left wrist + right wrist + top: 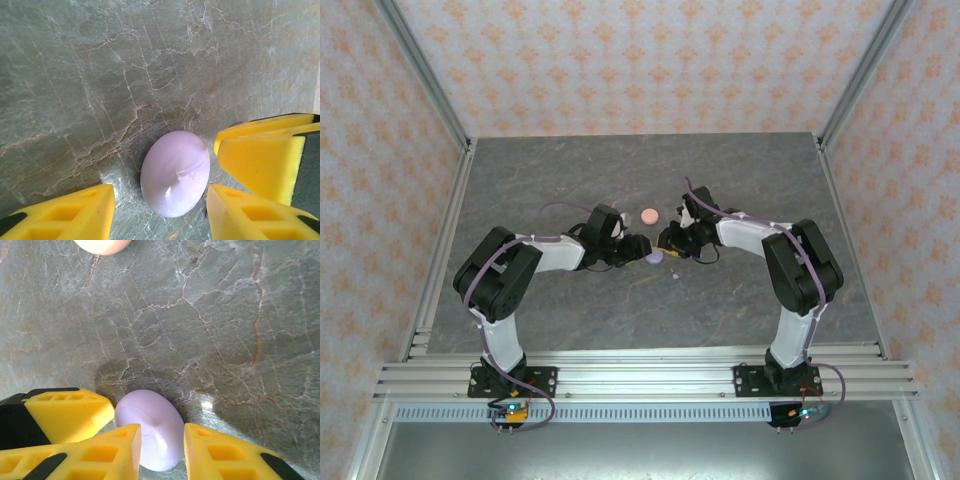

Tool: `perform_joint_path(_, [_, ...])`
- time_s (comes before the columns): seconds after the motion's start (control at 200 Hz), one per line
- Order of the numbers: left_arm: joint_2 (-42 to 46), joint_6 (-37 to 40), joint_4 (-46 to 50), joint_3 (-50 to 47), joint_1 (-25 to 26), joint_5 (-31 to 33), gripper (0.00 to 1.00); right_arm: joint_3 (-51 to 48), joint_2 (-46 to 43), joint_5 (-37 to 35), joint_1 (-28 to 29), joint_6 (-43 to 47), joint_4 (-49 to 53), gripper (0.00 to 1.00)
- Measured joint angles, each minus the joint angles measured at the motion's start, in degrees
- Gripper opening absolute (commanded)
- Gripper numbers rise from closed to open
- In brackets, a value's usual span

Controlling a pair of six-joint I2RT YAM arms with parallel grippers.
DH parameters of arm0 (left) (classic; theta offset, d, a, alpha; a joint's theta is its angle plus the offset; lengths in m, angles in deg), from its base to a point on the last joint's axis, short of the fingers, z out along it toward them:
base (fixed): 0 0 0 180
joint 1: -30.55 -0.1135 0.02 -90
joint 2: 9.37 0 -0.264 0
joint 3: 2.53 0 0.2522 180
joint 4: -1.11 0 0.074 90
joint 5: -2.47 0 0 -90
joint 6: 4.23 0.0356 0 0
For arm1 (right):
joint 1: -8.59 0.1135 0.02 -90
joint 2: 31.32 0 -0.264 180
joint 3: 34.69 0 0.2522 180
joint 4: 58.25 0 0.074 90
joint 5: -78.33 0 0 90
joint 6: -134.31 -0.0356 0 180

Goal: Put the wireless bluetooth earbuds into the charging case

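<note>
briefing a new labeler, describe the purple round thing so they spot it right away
On the grey marble tabletop, look mid-table where the left gripper and right gripper meet. The lavender disc lies between their yellow fingers; the salmon-pink disc sits farther back, clear of both.

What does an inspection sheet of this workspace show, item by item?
surface: grey veined table.
job's things: lavender case between both grippers, looks closed; pink case lying apart, farther back.
clutter: nothing seen.
grippers: left gripper open around the lavender case; right gripper flanks it closely, grip unclear.
cables: purple cables run along both arms.
surroundings: patterned walls, aluminium frame.
</note>
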Motion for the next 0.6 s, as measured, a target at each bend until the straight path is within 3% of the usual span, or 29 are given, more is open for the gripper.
perform_joint_path(0.601, [-1.6, -2.6, -4.8, -0.3, 1.1, -0.5, 0.46, -1.6, 0.0, 0.3, 0.0, -0.2, -0.9, 0.18])
